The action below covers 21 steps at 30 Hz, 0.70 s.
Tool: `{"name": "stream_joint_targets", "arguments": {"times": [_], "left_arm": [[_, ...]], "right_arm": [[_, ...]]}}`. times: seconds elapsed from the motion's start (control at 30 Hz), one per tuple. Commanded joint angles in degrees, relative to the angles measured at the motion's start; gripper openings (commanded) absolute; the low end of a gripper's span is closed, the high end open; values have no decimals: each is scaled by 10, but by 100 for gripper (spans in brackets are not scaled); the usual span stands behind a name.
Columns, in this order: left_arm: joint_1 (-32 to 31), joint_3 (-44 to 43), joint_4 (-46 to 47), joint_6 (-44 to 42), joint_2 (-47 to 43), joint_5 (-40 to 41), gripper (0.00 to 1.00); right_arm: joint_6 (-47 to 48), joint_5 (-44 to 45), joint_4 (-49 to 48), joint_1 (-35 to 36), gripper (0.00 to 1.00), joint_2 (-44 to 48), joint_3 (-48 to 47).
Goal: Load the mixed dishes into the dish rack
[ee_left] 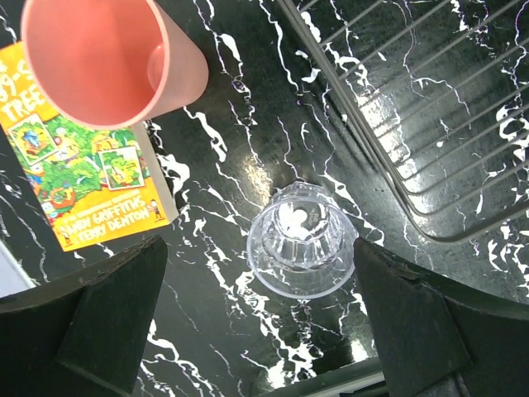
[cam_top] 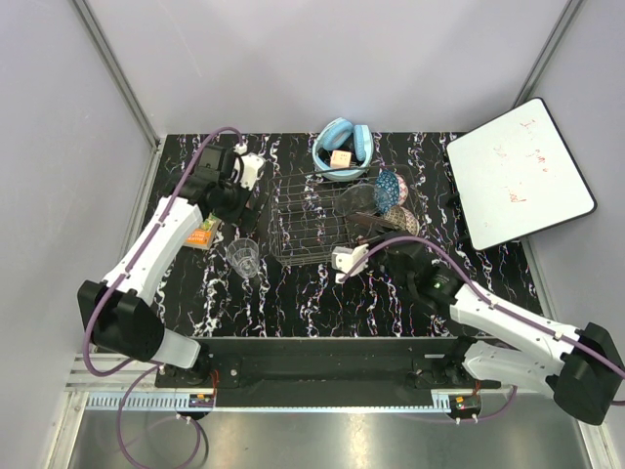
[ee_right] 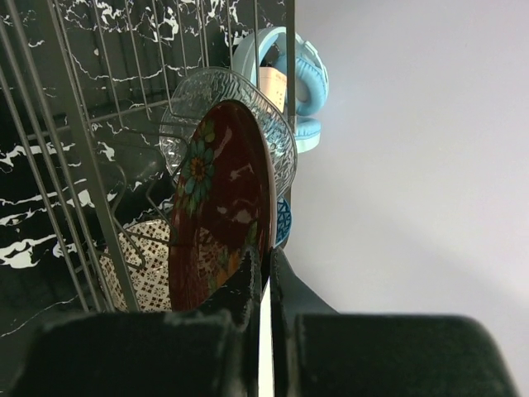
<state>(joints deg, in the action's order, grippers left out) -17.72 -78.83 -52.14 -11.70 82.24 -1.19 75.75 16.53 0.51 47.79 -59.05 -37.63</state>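
Note:
The wire dish rack (cam_top: 312,225) stands mid-table. My right gripper (ee_right: 266,256) is shut on the rim of the red floral plate (ee_right: 219,215) and holds it upright at the rack's right end (cam_top: 376,230). Behind it stand the clear glass plate (ee_right: 223,91) and the blue patterned bowl (ee_right: 283,222). A cream patterned bowl (ee_right: 145,265) lies low beside them. My left gripper (ee_left: 258,256) is open and empty above the clear glass tumbler (ee_left: 302,248), which stands upright left of the rack (cam_top: 243,257). The pink cup (ee_left: 107,58) stands by the booklet.
The orange-green booklet (ee_left: 91,165) lies left of the tumbler. A pair of light blue headphones with a pale peach cube (cam_top: 342,147) sits behind the rack. A white board (cam_top: 518,176) leans at the far right. The rack's wire edge (ee_left: 430,107) is close to the tumbler's right.

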Motion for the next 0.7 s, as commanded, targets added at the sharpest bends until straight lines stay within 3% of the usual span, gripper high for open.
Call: {"name": "stream_joint_targets", "arguments": {"times": [0.0,0.3,0.67], "left_arm": [[-1,3,31,24,6,-21,99],[-8,-51,9,75,85,-99,99],[-56,-78,-1,77,166,-115,99]], "right_arm": [[46,19,71,0,0,7,5],[79,16,79,43,0,-19,-52],[88,19,92,49,0,-22,-79]]}}
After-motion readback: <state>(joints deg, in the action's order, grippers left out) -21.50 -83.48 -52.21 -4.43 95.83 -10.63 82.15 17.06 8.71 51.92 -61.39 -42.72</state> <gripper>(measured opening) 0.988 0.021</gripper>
